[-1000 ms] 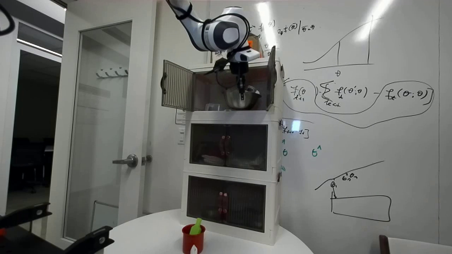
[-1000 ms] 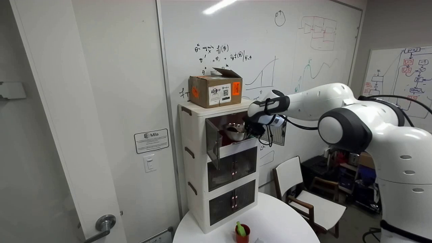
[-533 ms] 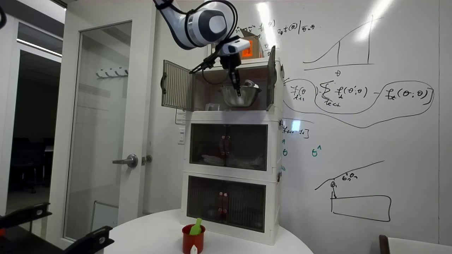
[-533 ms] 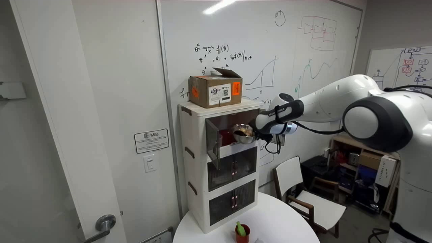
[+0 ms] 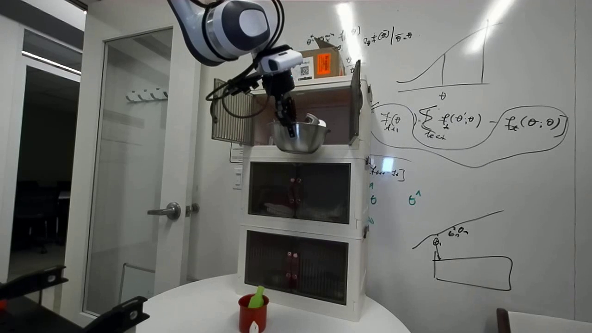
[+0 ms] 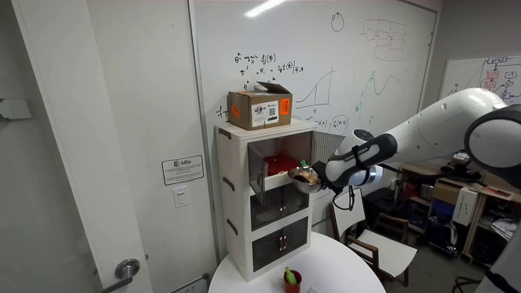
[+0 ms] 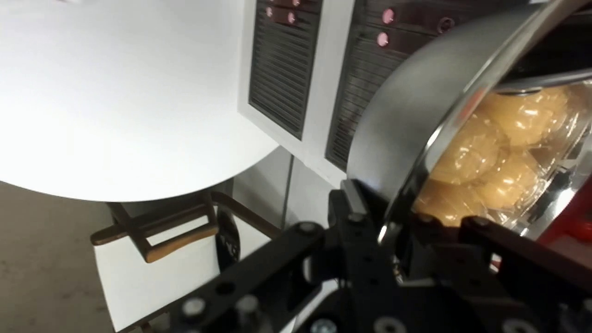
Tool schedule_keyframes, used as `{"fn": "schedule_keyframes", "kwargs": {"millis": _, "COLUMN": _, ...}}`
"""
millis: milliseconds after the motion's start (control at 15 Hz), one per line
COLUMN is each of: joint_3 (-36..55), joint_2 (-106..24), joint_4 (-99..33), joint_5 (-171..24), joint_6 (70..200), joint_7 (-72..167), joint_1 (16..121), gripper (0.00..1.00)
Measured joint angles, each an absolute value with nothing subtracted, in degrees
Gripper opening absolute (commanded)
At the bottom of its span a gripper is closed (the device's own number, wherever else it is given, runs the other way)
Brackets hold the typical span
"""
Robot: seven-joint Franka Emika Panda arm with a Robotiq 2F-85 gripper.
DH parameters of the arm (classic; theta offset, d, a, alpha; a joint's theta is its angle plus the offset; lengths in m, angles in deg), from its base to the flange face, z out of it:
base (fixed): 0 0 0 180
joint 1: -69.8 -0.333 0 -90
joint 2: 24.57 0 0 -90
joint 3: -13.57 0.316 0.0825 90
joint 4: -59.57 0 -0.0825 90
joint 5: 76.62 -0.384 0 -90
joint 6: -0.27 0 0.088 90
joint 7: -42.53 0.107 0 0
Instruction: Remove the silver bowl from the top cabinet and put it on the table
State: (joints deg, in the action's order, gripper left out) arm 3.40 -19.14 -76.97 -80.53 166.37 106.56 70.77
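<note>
The round, shiny silver metal bowl (image 5: 305, 139), with round yellow-brown things (image 7: 476, 148) inside, is pinched at its edge by the black end effector (image 7: 387, 222) and held in front of the open white top cabinet (image 6: 295, 143), higher than the round white table (image 6: 338, 264).

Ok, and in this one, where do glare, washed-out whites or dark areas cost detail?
Both exterior views: streaks of glare on the whiteboard, and contents dim behind the lower doors; wrist view: the table nearly washed out, bright glints along the rim of the silver bowl, and the gripper mostly dark, its parts hard to tell apart.
</note>
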Motion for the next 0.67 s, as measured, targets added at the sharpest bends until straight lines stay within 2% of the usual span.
{"fn": "schedule_keyframes", "kwargs": {"millis": 200, "joint_3": 3.3, "joint_2": -16.1, "joint_4": -82.9, "joint_5": -80.6, "joint_6": 166.5, "joint_7": 106.7, "joint_1": 71.2, "gripper": 0.06}}
{"fn": "schedule_keyframes", "kwargs": {"millis": 667, "joint_3": 3.3, "joint_2": -15.1, "joint_4": -83.8, "joint_5": -80.6, "joint_6": 166.5, "joint_7": 106.7, "joint_1": 71.3, "gripper": 0.06}}
